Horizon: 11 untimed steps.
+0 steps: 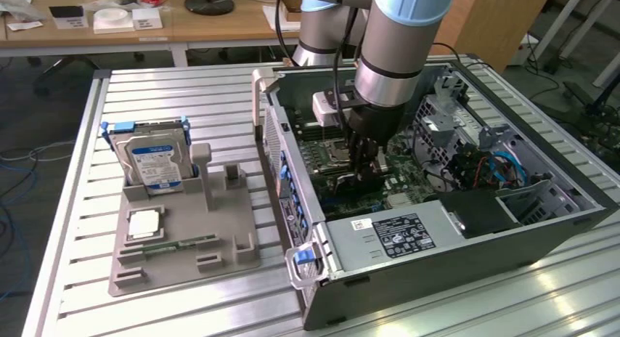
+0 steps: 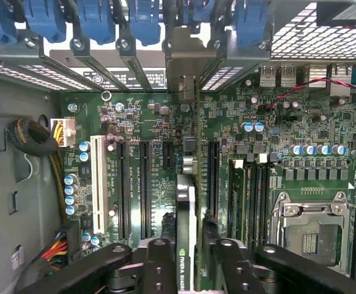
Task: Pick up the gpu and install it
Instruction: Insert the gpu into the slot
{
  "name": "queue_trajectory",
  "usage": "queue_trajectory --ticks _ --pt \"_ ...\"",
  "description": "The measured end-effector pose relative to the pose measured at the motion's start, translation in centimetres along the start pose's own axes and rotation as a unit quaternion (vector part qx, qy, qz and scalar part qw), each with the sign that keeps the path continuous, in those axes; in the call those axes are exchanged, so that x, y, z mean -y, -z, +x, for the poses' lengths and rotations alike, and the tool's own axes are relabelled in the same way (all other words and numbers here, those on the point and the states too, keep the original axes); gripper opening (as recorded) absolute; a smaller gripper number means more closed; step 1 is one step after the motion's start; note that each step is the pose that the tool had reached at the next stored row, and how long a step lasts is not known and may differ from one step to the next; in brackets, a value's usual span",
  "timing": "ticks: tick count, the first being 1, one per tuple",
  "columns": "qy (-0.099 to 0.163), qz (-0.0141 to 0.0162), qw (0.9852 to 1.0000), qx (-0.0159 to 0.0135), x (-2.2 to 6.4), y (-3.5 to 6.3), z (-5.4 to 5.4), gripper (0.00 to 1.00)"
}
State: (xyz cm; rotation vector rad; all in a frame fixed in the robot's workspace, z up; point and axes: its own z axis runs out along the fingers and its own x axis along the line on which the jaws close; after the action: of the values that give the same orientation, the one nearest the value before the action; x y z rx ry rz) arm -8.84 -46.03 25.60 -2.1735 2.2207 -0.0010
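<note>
The gpu [image 2: 186,208] stands on edge over the green motherboard [image 2: 166,131] inside the open computer case [image 1: 567,221]. I see it edge-on, a thin dark card running between the long black expansion slots [image 2: 144,190]. Its pale metal bracket [image 2: 187,67] reaches the rear slot openings under the blue latches [image 2: 98,18]. My gripper [image 2: 190,260] is shut on the gpu, one black finger [image 2: 159,263] against each side. In the exterior view the gripper [image 1: 366,176] points straight down into the case, low over the board.
Outside the case, a grey fixture [image 1: 228,253] on the slatted table holds a hard drive [image 1: 155,163] upright and a green memory stick [image 1: 179,244]. The CPU socket [image 2: 309,229], power supply [image 1: 407,235] and cable bundles [image 2: 34,138] crowd the board.
</note>
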Motion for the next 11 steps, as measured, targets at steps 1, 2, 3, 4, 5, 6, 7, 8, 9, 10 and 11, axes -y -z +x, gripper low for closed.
queue_trajectory --ticks 1,2,3,4,5,6,7,8,9,10,11 --pt "0.000 0.0000 1.0000 -0.0001 0.00 0.00 0.00 0.27" --pt "0.000 0.0000 1.0000 -0.0001 0.00 0.00 0.00 0.34" --pt "0.000 0.0000 1.0000 -0.0001 0.00 0.00 0.00 0.34" --pt "0.000 0.0000 1.0000 -0.0002 0.00 0.01 0.00 0.34" --pt "0.000 0.0000 1.0000 -0.0002 -0.01 0.01 -0.04 0.34" --pt "-0.001 0.0000 1.0000 -0.0002 0.00 0.01 -0.08 0.34" --pt "-0.001 0.0000 1.0000 -0.0001 0.00 0.01 -0.09 0.34" --pt "-0.002 0.0000 1.0000 -0.0001 0.00 0.01 -0.09 0.34" --pt "-0.002 0.0000 1.0000 0.0000 0.00 0.01 -0.09 0.34" --pt "-0.002 0.0000 1.0000 0.0000 0.00 0.01 -0.11 0.34" --pt "-0.002 0.0000 1.0000 0.0001 0.00 0.01 -0.14 0.34"
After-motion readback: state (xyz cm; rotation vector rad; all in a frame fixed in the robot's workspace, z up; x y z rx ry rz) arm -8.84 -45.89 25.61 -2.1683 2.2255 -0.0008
